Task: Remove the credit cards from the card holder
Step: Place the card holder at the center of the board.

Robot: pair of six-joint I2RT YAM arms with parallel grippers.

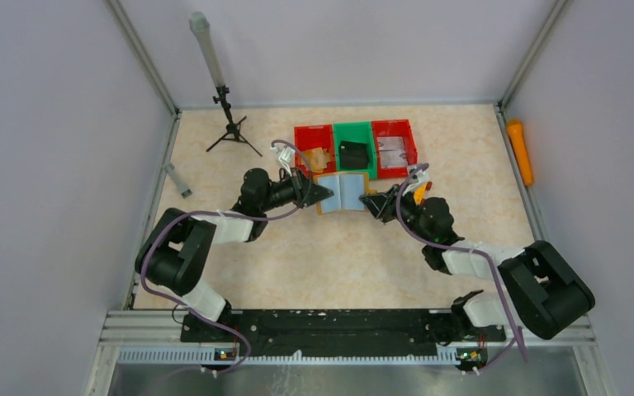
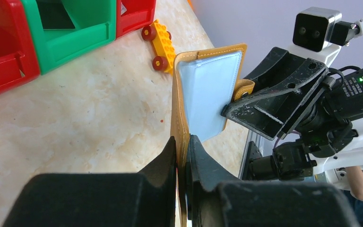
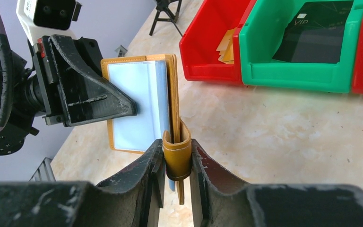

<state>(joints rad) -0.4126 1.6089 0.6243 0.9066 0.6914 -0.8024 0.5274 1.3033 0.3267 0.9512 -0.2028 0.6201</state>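
A: Where's the card holder?
B: Held spread open just in front of the green bin, its clear sleeves showing from above
A: Why both arms?
B: The left gripper is clamped on one cover's edge; the right gripper pinches the side tab opposite. Braced like that, it likely can't fold shut
A: The credit cards?
B: Tan ones lie in the red bin beside the green one; whether any sit in the sleeves, I can't tell
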